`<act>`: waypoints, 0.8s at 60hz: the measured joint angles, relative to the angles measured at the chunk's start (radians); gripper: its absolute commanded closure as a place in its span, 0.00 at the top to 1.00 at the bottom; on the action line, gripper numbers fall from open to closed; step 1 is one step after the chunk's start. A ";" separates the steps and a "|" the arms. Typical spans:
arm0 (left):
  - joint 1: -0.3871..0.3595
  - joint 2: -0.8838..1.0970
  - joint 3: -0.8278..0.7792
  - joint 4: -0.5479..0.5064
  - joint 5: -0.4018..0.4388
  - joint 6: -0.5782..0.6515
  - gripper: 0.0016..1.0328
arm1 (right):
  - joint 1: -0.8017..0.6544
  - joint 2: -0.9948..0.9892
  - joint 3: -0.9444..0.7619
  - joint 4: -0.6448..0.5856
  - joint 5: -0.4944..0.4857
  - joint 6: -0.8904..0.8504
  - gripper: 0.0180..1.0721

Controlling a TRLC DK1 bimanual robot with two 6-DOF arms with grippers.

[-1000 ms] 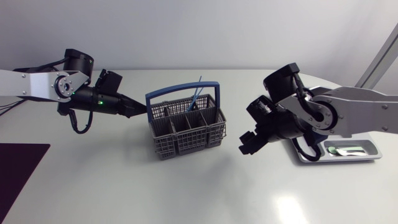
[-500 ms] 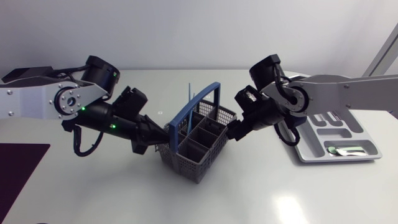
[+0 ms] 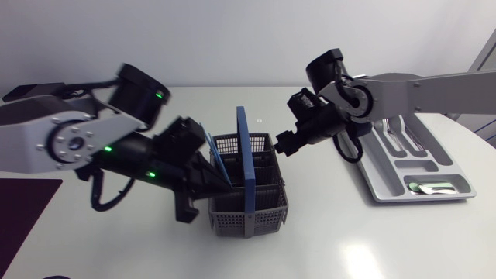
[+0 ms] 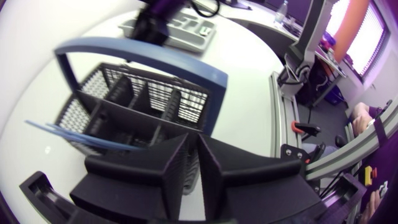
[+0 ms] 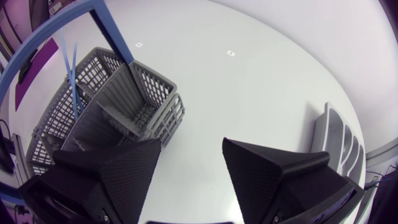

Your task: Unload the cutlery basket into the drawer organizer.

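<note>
The grey cutlery basket [image 3: 262,214] with its blue handle [image 3: 243,155] stands mid-table. Thin blue cutlery [image 3: 215,160] leans out of its left compartment. My left gripper [image 3: 219,184] is shut on the basket's left wall; in the left wrist view the mesh wall sits pinched between the fingers [image 4: 168,165], with the blue cutlery [image 4: 81,134] just ahead. My right gripper [image 3: 285,146] hangs open at the basket's far right corner, holding nothing. From the right wrist, the basket [image 5: 115,102] lies ahead of the open gripper [image 5: 189,168]. The grey drawer organizer [image 3: 436,167] lies at the right.
Silver cutlery [image 3: 431,187] lies in the organizer's front compartment, and more silver pieces [image 3: 397,141] are in its far slots. A dark purple mat [image 3: 23,213] covers the front left corner of the table.
The basket has been turned and pulled toward the front by my left gripper. My right gripper has swung from beside the organizer up to the basket's far right corner.
</note>
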 measured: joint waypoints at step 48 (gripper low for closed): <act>0.433 0.550 0.269 0.409 0.080 -0.163 0.24 | 0.227 -0.578 -0.406 -0.212 -0.132 -0.026 0.05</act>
